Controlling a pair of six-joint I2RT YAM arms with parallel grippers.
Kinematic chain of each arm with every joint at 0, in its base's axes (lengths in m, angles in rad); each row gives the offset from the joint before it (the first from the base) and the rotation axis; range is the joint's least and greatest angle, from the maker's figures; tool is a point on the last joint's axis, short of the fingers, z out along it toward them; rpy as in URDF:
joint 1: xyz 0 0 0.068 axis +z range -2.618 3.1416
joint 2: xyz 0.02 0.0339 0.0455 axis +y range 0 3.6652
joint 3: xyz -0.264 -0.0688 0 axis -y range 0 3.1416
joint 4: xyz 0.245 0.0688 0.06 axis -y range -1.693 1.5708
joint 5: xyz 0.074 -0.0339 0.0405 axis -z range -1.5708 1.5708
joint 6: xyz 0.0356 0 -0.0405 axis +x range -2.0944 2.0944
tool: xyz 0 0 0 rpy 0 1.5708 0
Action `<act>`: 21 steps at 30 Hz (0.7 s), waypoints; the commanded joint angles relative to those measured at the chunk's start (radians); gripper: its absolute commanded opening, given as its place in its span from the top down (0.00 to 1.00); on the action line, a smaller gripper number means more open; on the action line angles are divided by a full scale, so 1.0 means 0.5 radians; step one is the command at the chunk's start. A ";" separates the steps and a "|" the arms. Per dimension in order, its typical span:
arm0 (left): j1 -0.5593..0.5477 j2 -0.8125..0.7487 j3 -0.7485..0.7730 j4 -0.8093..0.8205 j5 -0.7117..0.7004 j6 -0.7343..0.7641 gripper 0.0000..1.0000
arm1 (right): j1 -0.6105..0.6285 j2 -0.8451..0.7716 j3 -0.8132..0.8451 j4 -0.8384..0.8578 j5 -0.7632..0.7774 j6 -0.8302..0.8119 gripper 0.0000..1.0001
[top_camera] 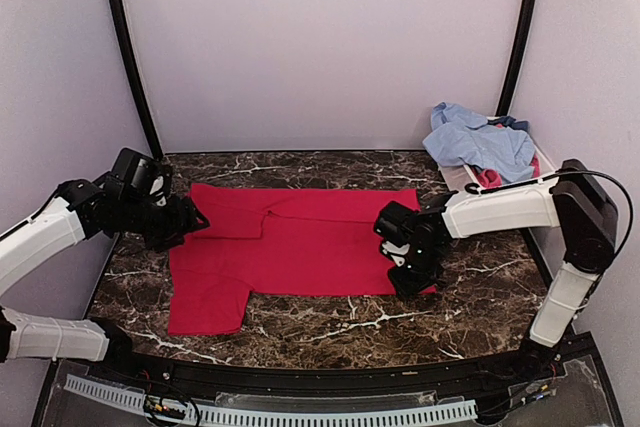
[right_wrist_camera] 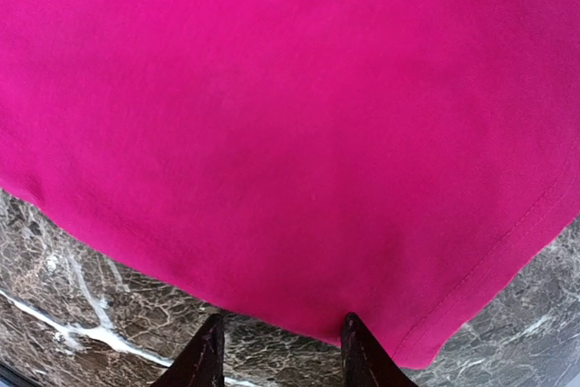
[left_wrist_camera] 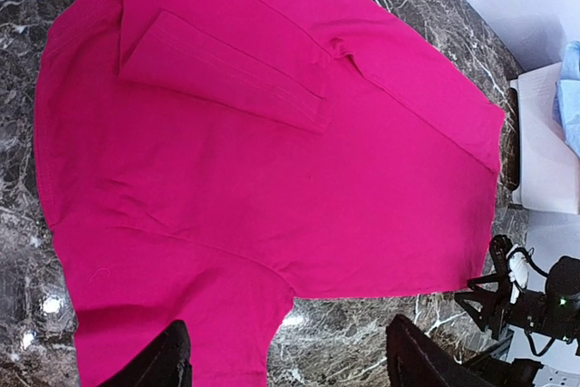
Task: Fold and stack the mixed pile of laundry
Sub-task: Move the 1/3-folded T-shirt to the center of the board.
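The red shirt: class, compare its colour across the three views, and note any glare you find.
Top view: the shirt reads true red under even light. Left wrist view: it turns magenta, and bright glare spots the marble table at lower left. Right wrist view: magenta again, stitching sharp, the right arm's fingers mere dark silhouettes.

Light: even, diffuse, from overhead. Top view is bright; the pale walls (top_camera: 320, 37) carry a faint lilac cast. Shadows are faint and soft-edged. Small white glare spots sit on the marble tabletop (left_wrist_camera: 14, 251) in my left wrist view. The red shirt (top_camera: 300, 247) oversaturates to flat magenta in both wrist views, weave unreadable. My right gripper (right_wrist_camera: 282, 322) reads as a dark silhouette. Left wrist view bends lines at the edges.
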 commanded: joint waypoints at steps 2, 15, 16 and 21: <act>-0.013 -0.087 -0.099 -0.236 -0.151 -0.203 0.27 | 0.005 0.098 0.002 0.024 -0.070 -0.017 0.60; 0.379 0.683 0.058 0.460 -0.040 0.086 0.38 | 0.005 0.095 0.025 0.067 -0.098 -0.081 0.56; 0.381 0.824 0.146 0.542 -0.010 0.129 0.40 | 0.005 0.102 0.031 0.067 -0.093 -0.081 0.55; 0.387 1.270 0.496 0.702 0.059 0.209 0.44 | 0.005 0.115 0.037 0.071 -0.091 -0.089 0.55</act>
